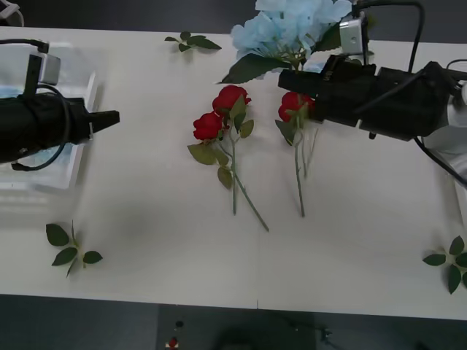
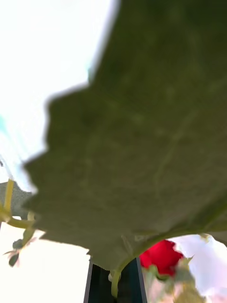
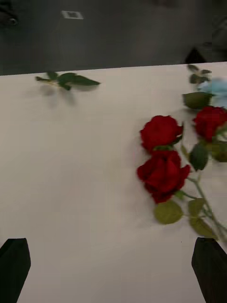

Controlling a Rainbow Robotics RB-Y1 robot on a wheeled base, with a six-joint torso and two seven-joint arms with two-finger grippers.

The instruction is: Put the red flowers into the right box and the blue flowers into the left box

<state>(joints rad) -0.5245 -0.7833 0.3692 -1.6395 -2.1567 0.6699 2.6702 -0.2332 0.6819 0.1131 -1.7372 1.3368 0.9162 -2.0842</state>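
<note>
A bunch of pale blue flowers [image 1: 292, 25] with a big green leaf [image 1: 252, 67] is held up near the table's far edge. My right gripper [image 1: 290, 79] is shut on its stem just below the blooms. In the right wrist view that leaf [image 2: 142, 142] looms close, and a stem [image 2: 114, 283] runs between the closed fingers. One of the red flowers [image 1: 293, 106] lies right under this gripper. Two more red flowers [image 1: 219, 113] lie mid-table, stems toward me. My left gripper [image 1: 109, 118] hangs open over the left box [image 1: 73, 171], aimed at those roses [image 3: 163, 156]. The right box [image 1: 461, 191] shows as a pale rim at the right edge.
Loose green leaf sprigs lie at the far middle [image 1: 191, 41], the near left [image 1: 71, 251] and the near right [image 1: 451, 262]. The white table [image 1: 168, 219] is bare in front of the roses' stems. The right arm's cables arch over the far right corner.
</note>
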